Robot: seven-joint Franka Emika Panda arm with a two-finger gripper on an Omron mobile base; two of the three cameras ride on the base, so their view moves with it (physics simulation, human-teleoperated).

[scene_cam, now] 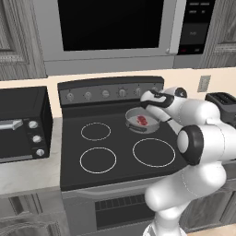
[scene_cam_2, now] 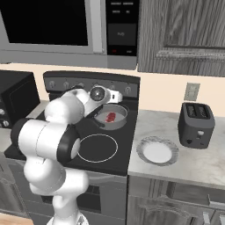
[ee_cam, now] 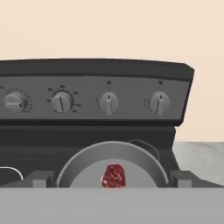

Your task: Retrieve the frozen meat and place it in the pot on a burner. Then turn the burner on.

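Note:
The pot (scene_cam: 132, 115) stands on the stove's back right burner, and the frozen meat (scene_cam: 142, 120), a small red chunk, lies inside it. From the right the pot (scene_cam_2: 121, 116) and the meat (scene_cam_2: 110, 117) show just under my hand. My gripper (scene_cam: 144, 97) hovers above the pot's far rim, open and holding nothing, pointing at the control panel. In the hand view the fingertips (ee_cam: 39, 180) stand wide apart on either side of the pot (ee_cam: 87, 157) and meat (ee_cam: 114, 176). Several knobs face me; the two right ones (ee_cam: 108, 103) (ee_cam: 159, 103) are nearest.
A black toaster oven (scene_cam: 20, 122) sits on the counter left of the stove. Right of the stove lie a white-grey plate (scene_cam_2: 157, 151) and a dark toaster (scene_cam_2: 196, 124). A microwave (scene_cam: 110, 27) hangs above. The other burner rings (scene_cam: 153, 152) are bare.

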